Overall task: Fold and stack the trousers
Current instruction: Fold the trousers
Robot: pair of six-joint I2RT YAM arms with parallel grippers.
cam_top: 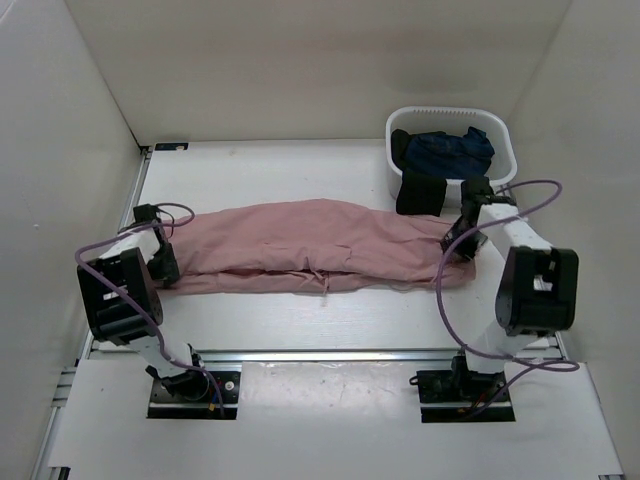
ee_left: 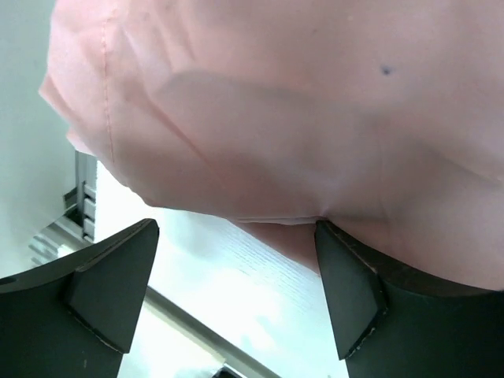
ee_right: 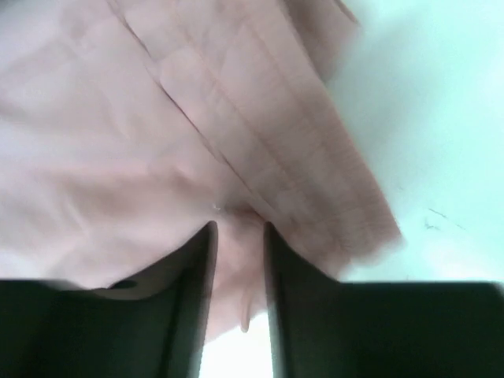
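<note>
Noting the trousers (cam_top: 320, 245): dusty-pink, soft, rumpled, stretched sideways across the middle of the tabletop (cam_top: 280, 170) from one arm to the other. Doubled lengthwise, with a long crease along the near half and a thin drawstring (cam_top: 326, 280) trailing off the near edge. Left hand (ee_left: 235, 227): wide open, low at the left end of the cloth, one fingertip (ee_left: 346, 291) touching its edge, nothing held. Right hand (ee_right: 238, 228): narrow, a fold of pink cloth between the fingers at the right end; firm pinch or not, cannot tell. White basket (cam_top: 505, 140) holding a dark blue garment (cam_top: 450, 150) at far right.
</note>
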